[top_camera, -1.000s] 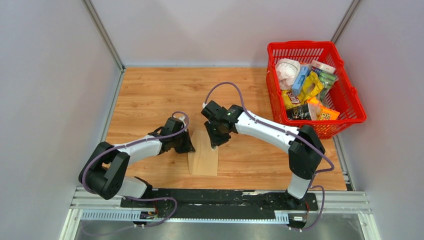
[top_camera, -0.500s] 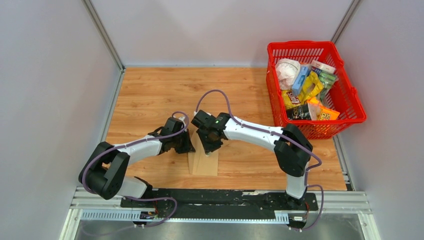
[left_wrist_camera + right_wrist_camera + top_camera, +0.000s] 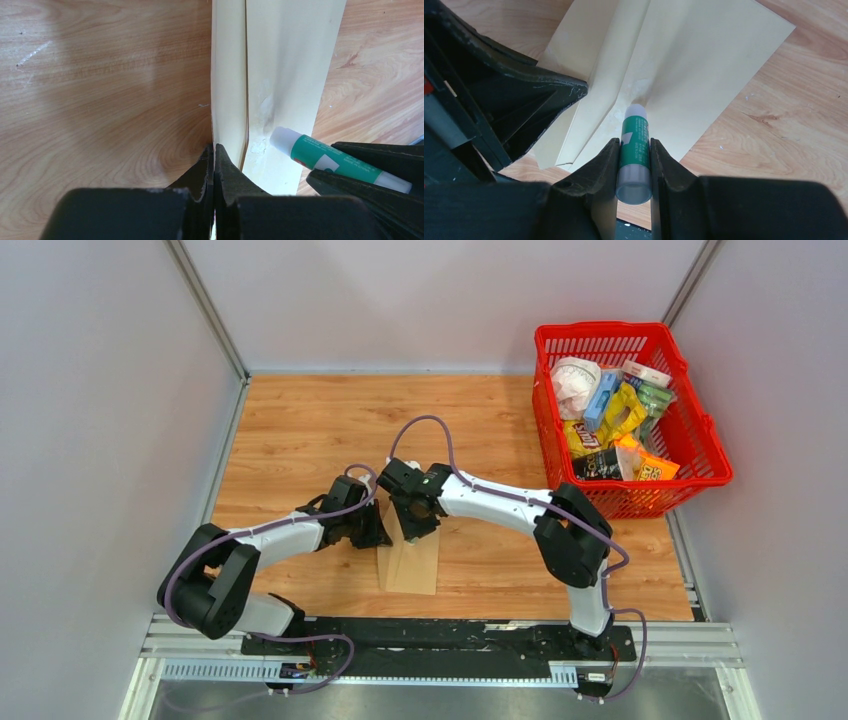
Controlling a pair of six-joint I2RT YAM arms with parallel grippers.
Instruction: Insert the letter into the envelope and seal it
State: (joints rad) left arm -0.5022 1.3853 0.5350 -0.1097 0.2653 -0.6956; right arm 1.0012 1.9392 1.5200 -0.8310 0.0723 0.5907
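The envelope (image 3: 408, 562) lies on the wooden surface (image 3: 300, 430) between the arms; the left gripper (image 3: 214, 148) jaws pinch its flap edge; the right gripper (image 3: 634, 144) jaws clamp a glue stick (image 3: 634, 131), tip touching paper; thin, floppy, easily creased, best held by edges; no letter is visible.

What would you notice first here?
The bright red basket stuffed with snack packets at the far right. Then two arms meeting over a tan envelope in the middle. The right hand touches a green glue stick to it, and the left hand pinches its edge.
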